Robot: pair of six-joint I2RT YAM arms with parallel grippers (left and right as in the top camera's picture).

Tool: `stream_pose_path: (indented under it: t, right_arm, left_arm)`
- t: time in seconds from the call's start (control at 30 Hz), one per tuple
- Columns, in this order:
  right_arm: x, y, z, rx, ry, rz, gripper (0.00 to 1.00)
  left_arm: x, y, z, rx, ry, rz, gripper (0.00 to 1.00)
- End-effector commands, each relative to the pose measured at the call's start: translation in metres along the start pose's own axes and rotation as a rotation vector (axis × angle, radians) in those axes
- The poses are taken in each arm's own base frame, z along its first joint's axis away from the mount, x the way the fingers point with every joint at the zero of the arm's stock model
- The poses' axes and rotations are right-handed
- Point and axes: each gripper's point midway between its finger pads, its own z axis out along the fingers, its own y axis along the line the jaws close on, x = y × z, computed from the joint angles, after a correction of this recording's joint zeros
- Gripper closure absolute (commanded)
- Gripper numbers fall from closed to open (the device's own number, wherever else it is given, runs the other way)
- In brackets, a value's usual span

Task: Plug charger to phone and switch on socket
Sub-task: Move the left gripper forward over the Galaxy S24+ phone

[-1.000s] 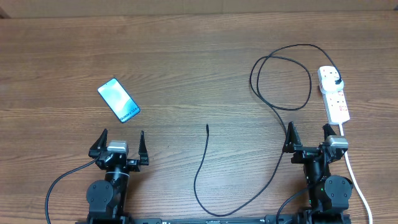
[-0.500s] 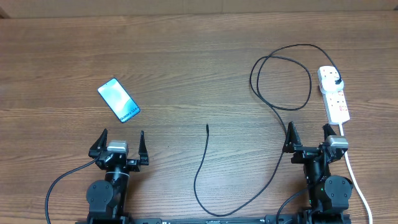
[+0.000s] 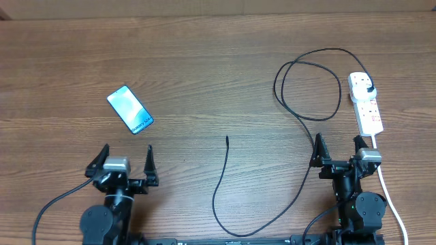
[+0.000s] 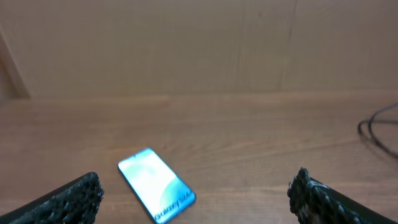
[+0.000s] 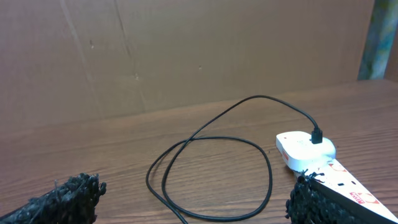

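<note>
Overhead view, wooden table [image 3: 204,54]. Left tool [image 3: 125,151], lower left: jaws spread wide, holding nothing. Phone [image 3: 130,109] lies just above it, screen up, set diagonally. Right tool [image 3: 337,143], lower right: wide open, empty, beside the near end of the power strip [image 3: 368,109]. Charger cable [image 3: 227,146] is plugged into the strip's far end, looped at upper right. Its free tip lies mid-frame, well apart from the phone.
</note>
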Motion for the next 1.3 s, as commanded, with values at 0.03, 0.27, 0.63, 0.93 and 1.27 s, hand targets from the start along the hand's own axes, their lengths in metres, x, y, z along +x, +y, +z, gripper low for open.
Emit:
stream_pose_path:
  t: [0.03, 0.27, 0.63, 0.93, 1.27]
  right_arm:
    - [0.002, 0.001, 0.000, -0.002, -0.005, -0.004, 0.00]
    - [0.002, 0.001, 0.000, -0.002, -0.005, -0.004, 0.00]
    - [0.002, 0.001, 0.000, -0.002, -0.005, -0.004, 0.00]
    - [0.002, 0.001, 0.000, -0.002, -0.005, -0.004, 0.00]
    - [0.002, 0.001, 0.000, -0.002, -0.005, -0.004, 0.00]
  left_arm:
    - [-0.028, 0.003, -0.011, -0.020, 0.012, -0.053, 0.01]
    - [-0.058, 0.002, -0.004, -0.019, 0.098, -0.075, 0.00]
    - [-0.113, 0.001, 0.021, -0.044, 0.479, -0.102, 0.01]
    - [-0.114, -0.010, 0.059, -0.001, 0.830, -0.113, 0.00]
    - [-0.023, -0.022, 0.096, 0.034, 1.254, -0.180, 0.06]
